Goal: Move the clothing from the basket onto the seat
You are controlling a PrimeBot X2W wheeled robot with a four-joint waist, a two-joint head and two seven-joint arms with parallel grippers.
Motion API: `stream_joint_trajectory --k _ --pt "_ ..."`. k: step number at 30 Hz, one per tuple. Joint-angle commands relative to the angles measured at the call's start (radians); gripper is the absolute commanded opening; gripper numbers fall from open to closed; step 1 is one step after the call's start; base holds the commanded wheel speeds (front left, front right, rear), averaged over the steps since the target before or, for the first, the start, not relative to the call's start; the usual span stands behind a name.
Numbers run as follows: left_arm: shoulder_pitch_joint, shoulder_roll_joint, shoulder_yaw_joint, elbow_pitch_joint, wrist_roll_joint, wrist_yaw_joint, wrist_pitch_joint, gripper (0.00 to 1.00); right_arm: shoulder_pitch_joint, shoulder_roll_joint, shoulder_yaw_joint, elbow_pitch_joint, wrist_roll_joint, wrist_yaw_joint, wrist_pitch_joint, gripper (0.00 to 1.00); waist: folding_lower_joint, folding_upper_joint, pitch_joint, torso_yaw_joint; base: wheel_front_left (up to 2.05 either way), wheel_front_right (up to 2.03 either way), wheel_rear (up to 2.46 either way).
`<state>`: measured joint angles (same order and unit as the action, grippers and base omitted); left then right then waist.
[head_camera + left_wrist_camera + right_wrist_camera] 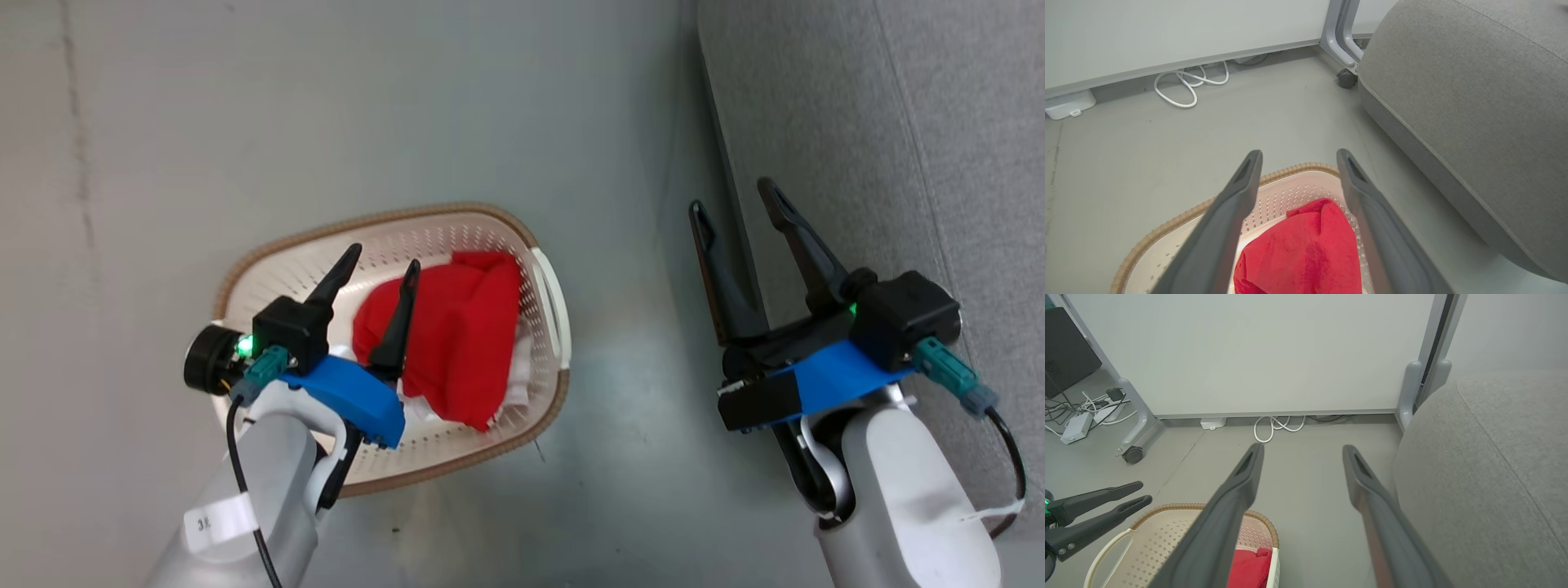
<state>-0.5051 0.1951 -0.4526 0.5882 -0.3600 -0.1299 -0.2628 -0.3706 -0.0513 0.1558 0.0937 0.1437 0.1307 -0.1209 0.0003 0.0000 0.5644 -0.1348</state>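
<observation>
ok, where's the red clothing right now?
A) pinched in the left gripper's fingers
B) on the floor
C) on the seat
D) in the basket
D: the clothing lies heaped inside the basket. The left gripper hangs over it with its fingers apart and holding nothing, and none of it is on the visible part of the seat.

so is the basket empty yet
Not empty: red clothing lies bunched inside the basket, with a bit of white showing at its edge.
</observation>
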Motion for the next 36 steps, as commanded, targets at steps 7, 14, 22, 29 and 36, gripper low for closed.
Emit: stream_joint_trajectory --k 7,14,22,29,36 --pt "-0.149 0.067 -0.107 0.118 -0.021 -0.001 -0.003 1.0 -0.099 0.002 0.06 -0.004 0.032 0.0 -0.042 1.0 -0.0003 0.0 0.226 -0.123 0.0 0.0 0.0" --pt "-0.216 0.077 -0.152 0.219 -0.079 -0.001 -0.003 1.0 -0.123 0.002 0.092 0.023 0.069 0.0 -0.078 1.0 -0.0003 0.0 0.305 -0.157 0.0 0.0 0.0" --pt "-0.253 0.046 -0.263 0.336 -0.178 -0.001 0.018 1.0 -0.145 0.002 0.122 0.05 0.1 0.0 -0.111 1.0 -0.0003 0.0 0.345 -0.18 0.0 0.0 0.0" --pt "-0.298 0.04 -0.291 0.433 -0.233 -0.001 0.035 1.0 -0.156 0.002 0.139 0.046 0.116 0.0 -0.125 1.0 -0.0003 0.0 0.373 -0.196 0.0 0.0 0.0" --pt "-0.333 0.006 -0.284 0.541 -0.261 -0.001 0.091 1.0 -0.147 0.002 0.141 0.046 0.123 0.0 -0.132 1.0 -0.0003 0.0 0.387 -0.2 0.0 0.0 0.0"
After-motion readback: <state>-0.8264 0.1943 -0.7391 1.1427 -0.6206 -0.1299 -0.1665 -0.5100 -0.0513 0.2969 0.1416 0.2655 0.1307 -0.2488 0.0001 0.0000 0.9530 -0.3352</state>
